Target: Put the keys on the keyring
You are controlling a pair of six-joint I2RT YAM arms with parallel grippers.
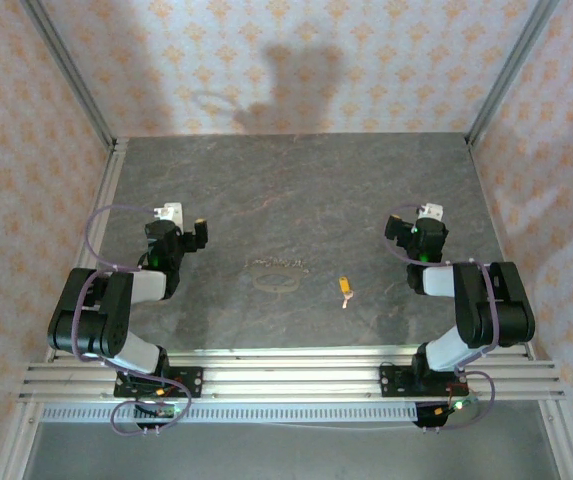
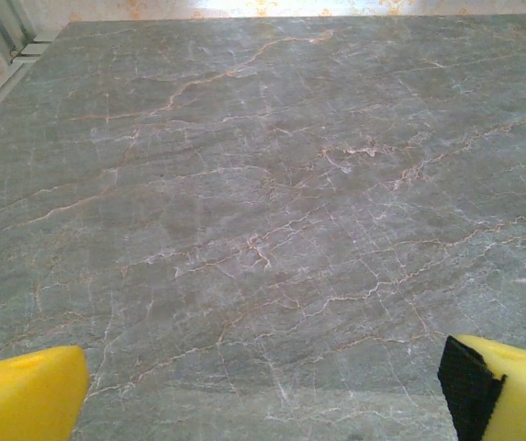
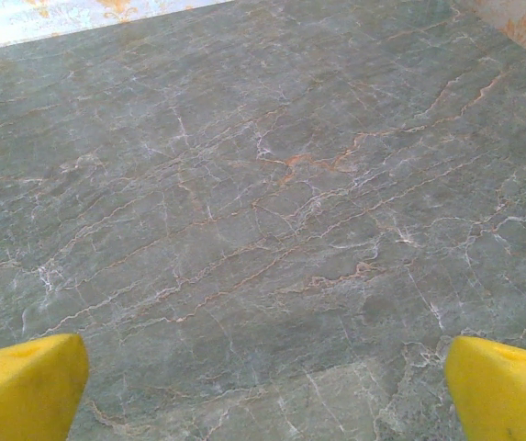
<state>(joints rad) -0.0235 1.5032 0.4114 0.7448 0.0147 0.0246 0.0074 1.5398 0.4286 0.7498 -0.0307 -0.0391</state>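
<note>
Grey stone-patterned tabletop (image 1: 296, 180), veined in pale and rust lines, closed in by cream wallpaper (image 1: 26, 150) with small orange motifs. At the near edge, ribbed aluminium rails (image 1: 286, 372) carrying both black arm bases.

Near the middle of the stone, a thin pale grey-tan oval wire keyring (image 1: 273, 277), lying flat. Along its far side, a row of small pieces too tiny to make out. Just to the right of that loop and apart from it, a tiny key (image 1: 345, 287) with an orange-yellow head and a short pale blade, flat on the surface, blade pointing toward the near edge. Not on the ring.

At the left of the table, the left gripper (image 1: 198, 234), low over the stone, well apart from ring and key. From its wrist camera, yellow fingertips (image 2: 24, 395) at the two lower corners, one edged with a black pad (image 2: 464, 386), spread wide with bare veined stone between, holding nothing.

At the right, the right gripper (image 1: 398, 232), also well apart from the key. Yellow fingertips (image 3: 24, 390) set equally wide, gripping nothing.
</note>
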